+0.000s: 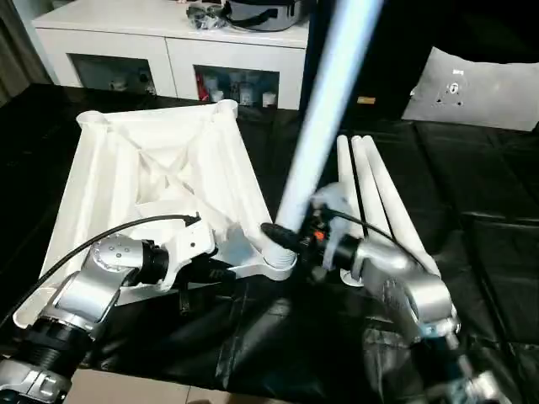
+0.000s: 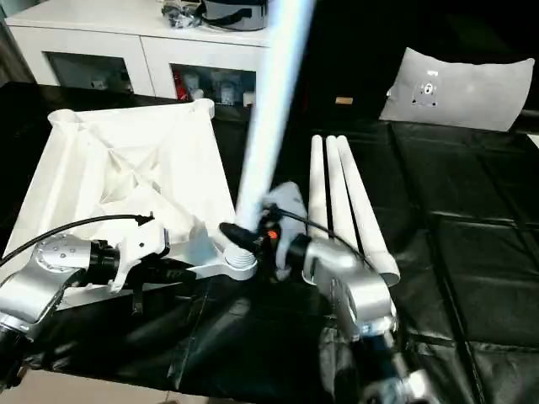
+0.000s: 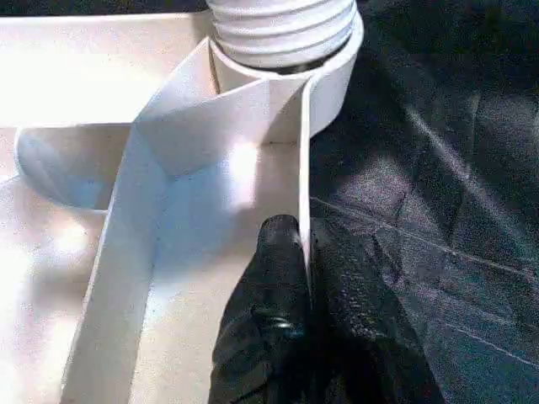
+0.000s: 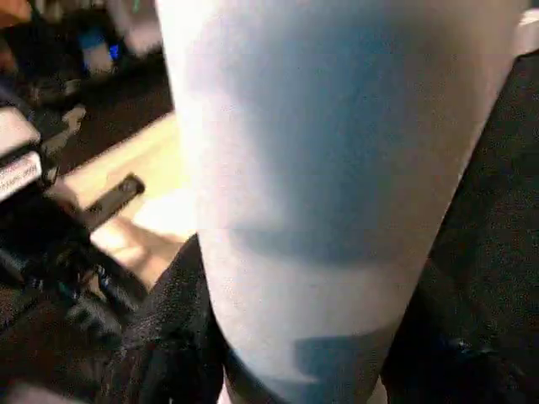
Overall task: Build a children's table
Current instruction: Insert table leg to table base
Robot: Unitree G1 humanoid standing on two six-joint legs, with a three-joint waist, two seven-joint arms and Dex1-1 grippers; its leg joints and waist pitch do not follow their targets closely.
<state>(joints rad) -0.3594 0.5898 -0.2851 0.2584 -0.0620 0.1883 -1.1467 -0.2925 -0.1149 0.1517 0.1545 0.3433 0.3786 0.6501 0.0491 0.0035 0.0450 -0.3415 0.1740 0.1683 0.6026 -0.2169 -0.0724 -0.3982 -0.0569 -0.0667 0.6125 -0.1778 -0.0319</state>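
A black quilted mat (image 1: 472,278) covers the floor in front of a white cabinet (image 1: 168,38) with glass doors. On it the tabletop (image 1: 160,177) lies upside down, ribs showing. One leg (image 1: 324,101) stands tilted in the near corner socket (image 1: 278,263), its threaded end just entered. Three more legs (image 1: 375,189) lie side by side just right of the top. The right gripper (image 1: 295,240) is half open around the standing leg low down, clasping it. The left gripper (image 3: 307,261) is pinched tight on the top's edge wall near that socket. To seat the leg well, I'd say bring it plumb while twisting and keep the top pinned so it can't spin
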